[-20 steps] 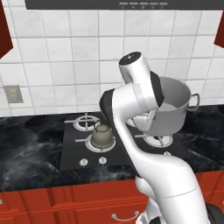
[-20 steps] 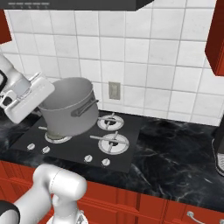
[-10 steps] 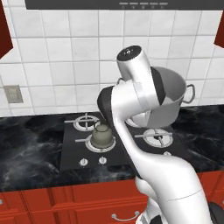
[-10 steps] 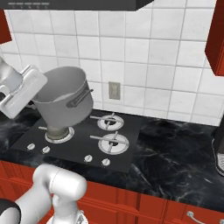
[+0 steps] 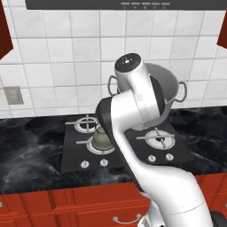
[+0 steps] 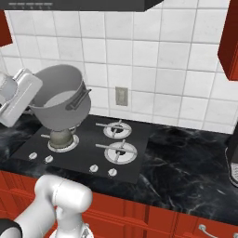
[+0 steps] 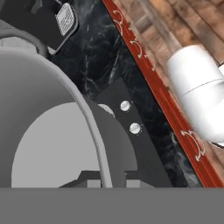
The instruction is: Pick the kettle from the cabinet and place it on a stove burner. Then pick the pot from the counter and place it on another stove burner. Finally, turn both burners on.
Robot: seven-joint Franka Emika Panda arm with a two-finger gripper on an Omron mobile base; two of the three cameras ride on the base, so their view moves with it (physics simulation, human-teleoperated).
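Observation:
The wide grey pot (image 6: 60, 95) hangs tilted in the air above the left half of the black cooktop (image 6: 139, 139), and its open mouth faces me in the hand view. My gripper (image 7: 106, 179) is shut on the pot's rim (image 7: 94, 127), one finger inside and one outside. The small grey-green kettle (image 5: 101, 138) sits on the front left burner, right below the pot (image 5: 167, 84). The front right burner (image 5: 158, 138) and the back left burner (image 5: 86, 124) are bare. The arm hides the back right burner in the left base view.
White knobs (image 5: 103, 162) line the cooktop's front edge above the red drawers (image 5: 88, 204). The black veined counter (image 6: 186, 162) runs on both sides. There is an outlet (image 6: 122, 96) on the tiled wall, a red wall cabinet (image 6: 230, 42) at upper right and a dark appliance (image 6: 232, 162) at far right.
The pot has travelled left and a little up over the cooktop in my grip, and tipped further. The kettle has stayed put.

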